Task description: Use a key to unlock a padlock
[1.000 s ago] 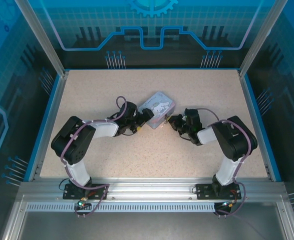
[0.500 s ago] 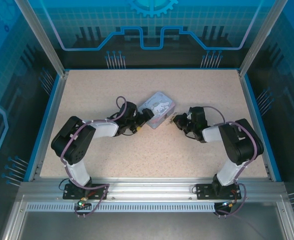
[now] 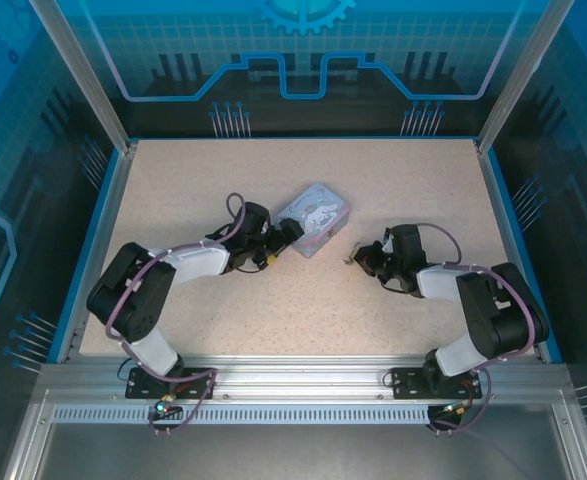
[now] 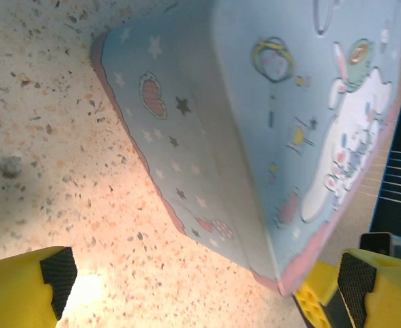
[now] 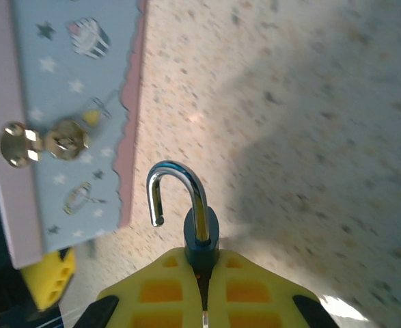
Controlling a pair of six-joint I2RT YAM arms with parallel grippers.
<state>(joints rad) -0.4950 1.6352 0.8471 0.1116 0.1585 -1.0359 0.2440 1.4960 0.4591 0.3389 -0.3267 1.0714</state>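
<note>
My right gripper (image 5: pixel 201 277) clenches the padlock (image 5: pixel 201 236), shackle open toward 12; I'd draw it clear of the tin (image 5: pixel 70 102) at 10. My left gripper (image 4: pixel 207 273) gapes astride it.

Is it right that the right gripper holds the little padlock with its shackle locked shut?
Not quite. The right gripper does hold the padlock, but its shackle is open, not locked shut: the right wrist view shows one end hanging free of the body.

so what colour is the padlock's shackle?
Shiny silver; the shackle rises from the dark bluish padlock. Right wrist view shows it best.
</note>
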